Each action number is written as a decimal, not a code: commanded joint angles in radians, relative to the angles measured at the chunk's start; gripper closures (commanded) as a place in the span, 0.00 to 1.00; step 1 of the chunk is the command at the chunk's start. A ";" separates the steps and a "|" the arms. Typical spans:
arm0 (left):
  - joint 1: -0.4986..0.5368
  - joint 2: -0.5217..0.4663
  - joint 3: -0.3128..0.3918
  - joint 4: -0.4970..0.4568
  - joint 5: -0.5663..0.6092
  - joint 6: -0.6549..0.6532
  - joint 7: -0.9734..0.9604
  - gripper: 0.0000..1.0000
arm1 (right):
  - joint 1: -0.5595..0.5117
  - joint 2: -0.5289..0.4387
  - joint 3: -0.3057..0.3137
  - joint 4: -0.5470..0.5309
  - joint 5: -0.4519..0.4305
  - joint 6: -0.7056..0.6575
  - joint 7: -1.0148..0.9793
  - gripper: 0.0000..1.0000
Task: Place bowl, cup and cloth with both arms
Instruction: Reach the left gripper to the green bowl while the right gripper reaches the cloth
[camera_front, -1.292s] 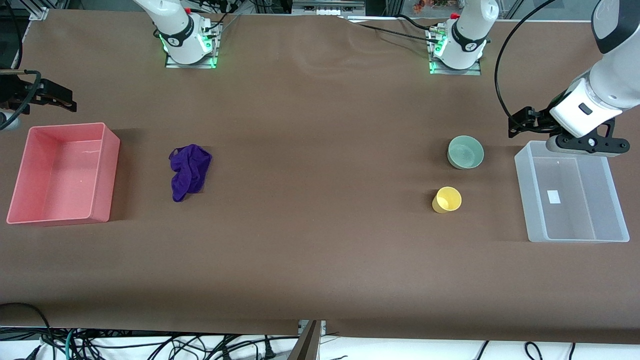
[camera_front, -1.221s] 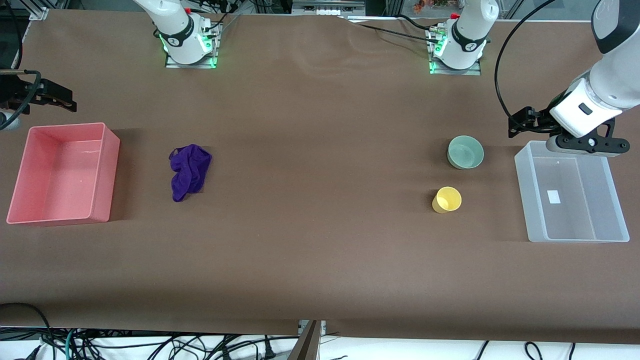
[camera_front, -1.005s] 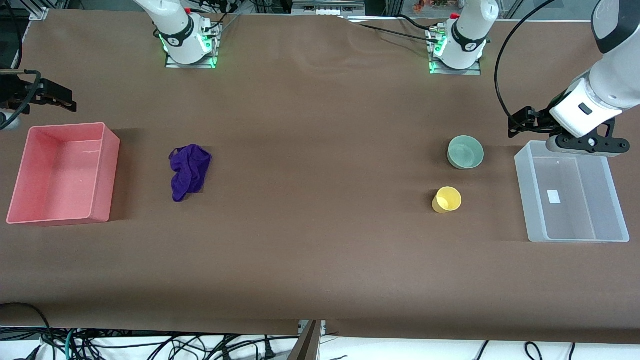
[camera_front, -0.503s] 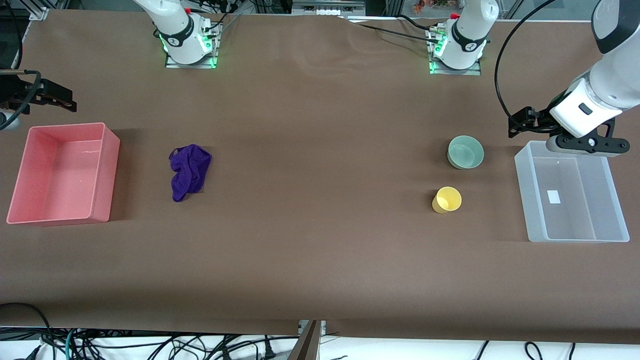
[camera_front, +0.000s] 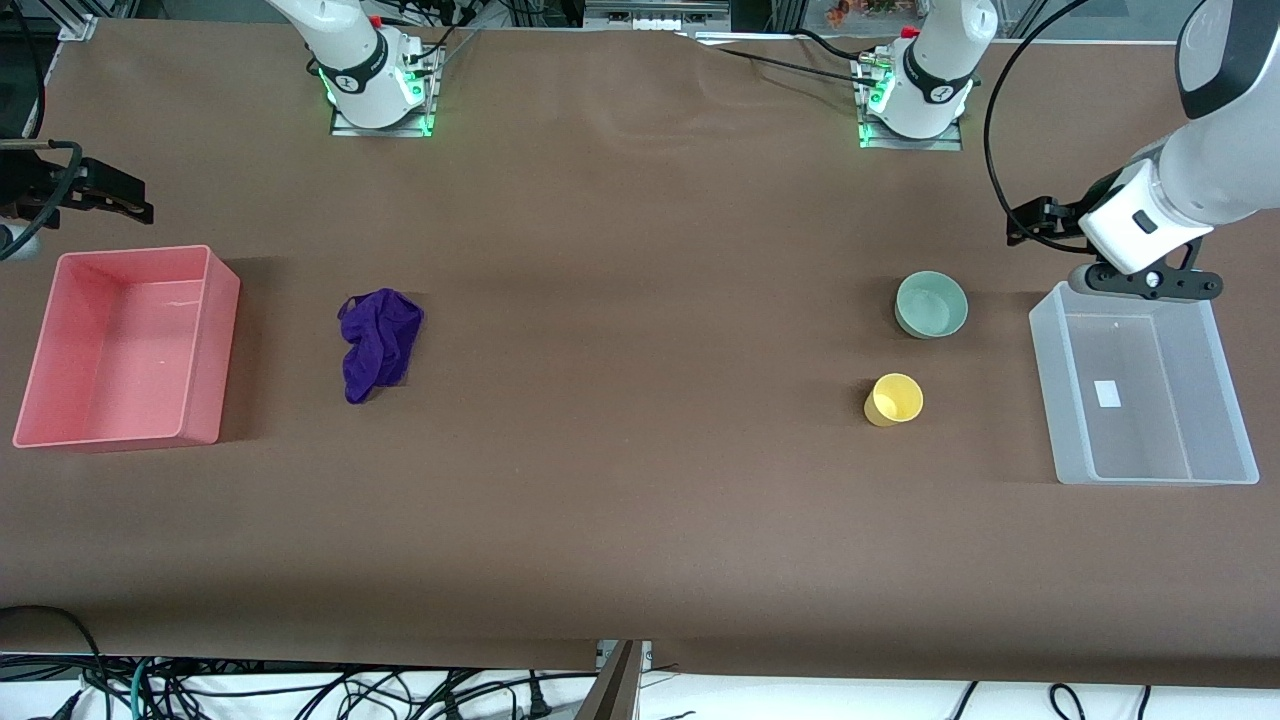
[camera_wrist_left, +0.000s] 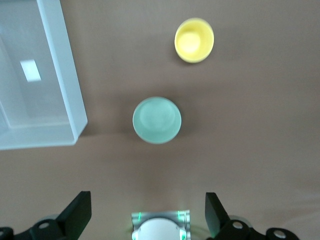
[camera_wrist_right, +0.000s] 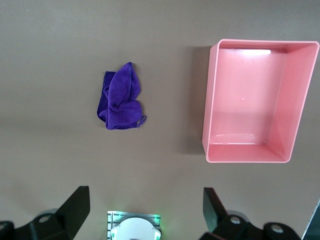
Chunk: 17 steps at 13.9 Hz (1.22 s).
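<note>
Bowl (camera_front: 931, 305) on brown table (camera_front: 640, 500)

brown table (camera_front: 640, 520): bowl (camera_front: 931, 305), cup (camera_front: 894, 400), cloth (camera_front: 378, 342), bins (camera_front: 127, 347).

No readable text, brand, number or sign found in any view. Clear bin (camera_front: 1143, 398) carried small white label (camera_front: 1107, 393) on its floor; label looked blank, no lettering could be made out. Same label (camera_wrist_left: 30, 70) in left wrist view, also blank. Black bands on arm bases (camera_front: 937, 92) bore small white mark, too small to read.
</note>
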 joint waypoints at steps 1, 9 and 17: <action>-0.006 0.011 0.000 -0.018 -0.012 -0.032 0.016 0.00 | -0.005 0.013 -0.002 0.018 0.013 -0.003 -0.003 0.00; -0.017 0.017 -0.041 -0.408 0.092 0.481 0.174 0.00 | 0.006 0.086 0.003 0.008 0.040 0.104 -0.004 0.00; 0.042 0.170 -0.041 -0.594 0.207 0.883 0.320 0.00 | -0.006 0.107 0.037 -0.394 0.073 0.521 -0.004 0.00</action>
